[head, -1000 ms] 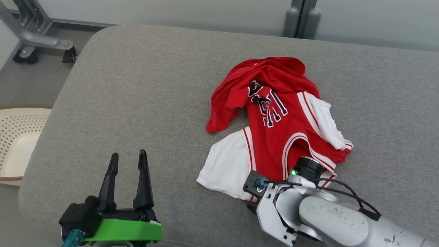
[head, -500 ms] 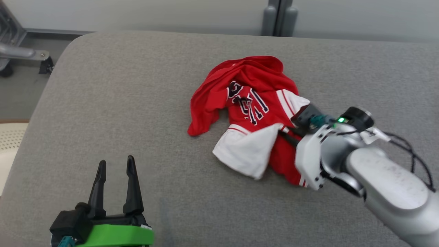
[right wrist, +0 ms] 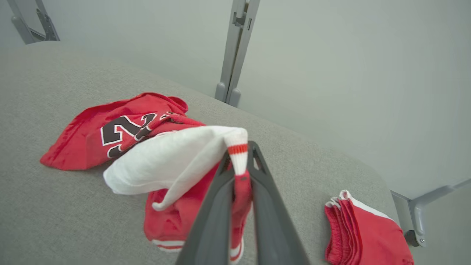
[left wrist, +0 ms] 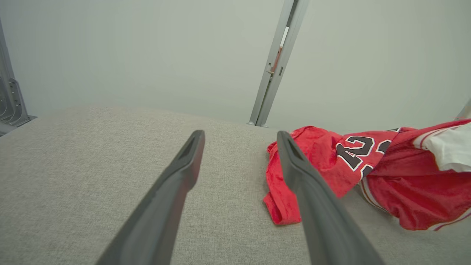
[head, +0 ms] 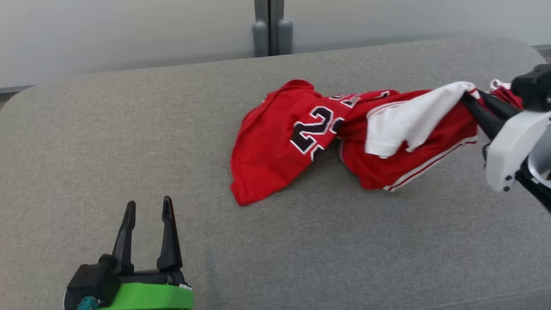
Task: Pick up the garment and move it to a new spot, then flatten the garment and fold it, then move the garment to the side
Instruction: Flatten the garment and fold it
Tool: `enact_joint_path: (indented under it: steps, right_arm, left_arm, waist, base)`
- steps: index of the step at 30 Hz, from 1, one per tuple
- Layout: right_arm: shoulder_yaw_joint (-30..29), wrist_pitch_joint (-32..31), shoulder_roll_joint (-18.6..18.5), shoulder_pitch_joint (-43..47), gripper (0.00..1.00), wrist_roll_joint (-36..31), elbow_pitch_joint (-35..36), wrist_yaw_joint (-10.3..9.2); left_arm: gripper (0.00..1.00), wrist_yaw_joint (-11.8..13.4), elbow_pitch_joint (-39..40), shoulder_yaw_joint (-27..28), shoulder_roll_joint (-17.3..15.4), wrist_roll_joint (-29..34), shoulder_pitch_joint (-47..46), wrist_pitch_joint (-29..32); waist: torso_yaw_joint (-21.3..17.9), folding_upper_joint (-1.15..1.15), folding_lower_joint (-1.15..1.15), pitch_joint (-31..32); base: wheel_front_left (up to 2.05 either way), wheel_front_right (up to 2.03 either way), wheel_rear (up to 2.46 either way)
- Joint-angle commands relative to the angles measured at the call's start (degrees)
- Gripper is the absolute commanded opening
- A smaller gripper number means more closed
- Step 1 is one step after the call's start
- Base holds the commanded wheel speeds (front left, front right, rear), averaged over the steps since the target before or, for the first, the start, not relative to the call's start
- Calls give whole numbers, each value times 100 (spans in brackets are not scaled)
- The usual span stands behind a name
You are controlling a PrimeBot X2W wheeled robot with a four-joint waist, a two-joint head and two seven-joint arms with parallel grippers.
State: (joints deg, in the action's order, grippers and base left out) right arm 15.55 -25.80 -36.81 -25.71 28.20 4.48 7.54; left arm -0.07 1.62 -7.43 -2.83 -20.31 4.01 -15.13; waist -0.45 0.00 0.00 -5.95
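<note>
The garment (head: 280, 137) is a red jersey with white sleeves and dark numbers. It lies stretched across the grey cushion (head: 129, 129), its right end lifted. My right gripper (head: 468, 98) at the right edge is shut on that end, pinching a white sleeve with red trim. In the right wrist view the gripper (right wrist: 238, 149) clamps the trim, and the garment (right wrist: 121, 136) hangs and trails away to the left. My left gripper (head: 148, 202) stands open at the lower left, apart from the cloth. In the left wrist view it (left wrist: 239, 141) holds nothing, with the garment (left wrist: 323, 165) to its right.
A folded red and white cloth (right wrist: 364, 232) lies near the cushion's right end, close to a rounded corner. A pale wall with a grey post (head: 269, 34) runs behind the cushion. Bare grey fabric spreads to the left and front.
The head camera has turned right. My right gripper shut on the garment's near end, then lifted and dragged it to the right, stretching the jersey out. The left gripper stayed open.
</note>
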Motion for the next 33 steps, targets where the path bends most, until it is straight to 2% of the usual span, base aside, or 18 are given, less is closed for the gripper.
enact_joint_path:
  steps: [1, 5, 10, 13, 18, 19, 20, 26, 33]
  right_arm:
    - [-171, -90, -75, 206, 0, 50, 57, -10]
    - [-389, -294, -469, 705, 0, 189, 34, -11]
    - [-294, -282, -1045, 1433, 0, 144, -401, -11]
    - [-210, -56, -1054, 1694, 0, 172, -760, -11]
    - [126, 315, -849, 1836, 0, 22, -1324, -11]
    - [167, 387, -809, 1822, 23, -12, -1405, -11]
    - [206, 473, -746, 1803, 98, -65, -1495, -11]
    - [-58, 928, -506, 1813, 100, -341, -1660, -11]
    - [-997, 1698, 31, 2250, 100, -727, -921, -11]
  left_arm:
    - [100, -38, -6, 16, -13, 62, -9, 0]
    - [100, -73, -38, 1, -14, 102, -53, -1]
    - [100, -81, -62, -24, -14, 113, -55, 0]
    - [100, -85, -86, -21, -14, 113, -25, -1]
    - [100, -103, -125, -35, -14, 111, -7, -1]
    - [100, -105, -133, -36, -14, 117, -11, 0]
    - [100, -108, -140, -32, -14, 123, -19, -1]
    - [100, -113, -160, 8, -14, 153, 50, 0]
    - [100, -57, -119, 44, -14, 141, 212, 0]
  waist:
    - [-243, 0, 0, 41]
    - [-278, 0, 0, -1]
    - [-236, 0, 0, -49]
    - [-222, 0, 0, -64]
    - [-209, 0, 0, -43]
    - [-208, 0, 0, -40]
    - [-207, 0, 0, -32]
    - [-231, 0, 0, 63]
    - [-328, 0, 0, 208]
  base:
    - [0, 0, 0]
    - [0, 0, 0]
    - [0, 0, 0]
    - [0, 0, 0]
    - [0, 0, 0]
    - [0, 0, 0]
    - [0, 0, 0]
    - [0, 0, 0]
    - [0, 0, 0]
